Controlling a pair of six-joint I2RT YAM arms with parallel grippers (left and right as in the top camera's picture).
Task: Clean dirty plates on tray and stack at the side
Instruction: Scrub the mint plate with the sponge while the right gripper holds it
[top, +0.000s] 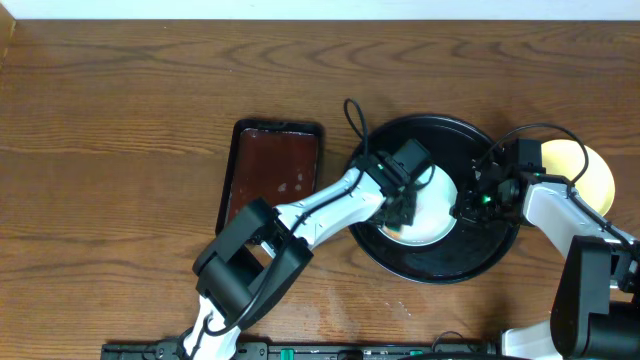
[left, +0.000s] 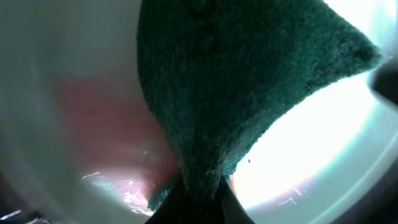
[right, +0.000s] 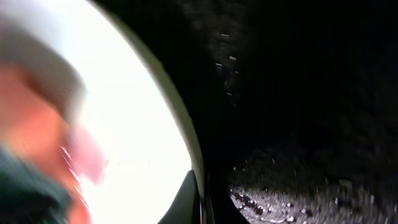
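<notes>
A white plate (top: 440, 200) lies in the round black tray (top: 440, 272). My left gripper (top: 405, 212) is shut on a green scouring pad (left: 236, 81) that presses on the plate (left: 323, 137), where a red smear (left: 106, 118) shows. My right gripper (top: 467, 205) is shut on the plate's right rim; in the right wrist view its fingers (right: 202, 199) pinch the white rim (right: 137, 124) beside the tray floor (right: 298, 93). A pale yellow plate (top: 580, 170) lies on the table right of the tray, partly behind my right arm. A third plate is not in view.
A rectangular dark reddish-brown tray (top: 272, 175) lies left of the black tray, next to my left arm. The wooden table (top: 110, 150) stretches to the left. Cables loop above the black tray.
</notes>
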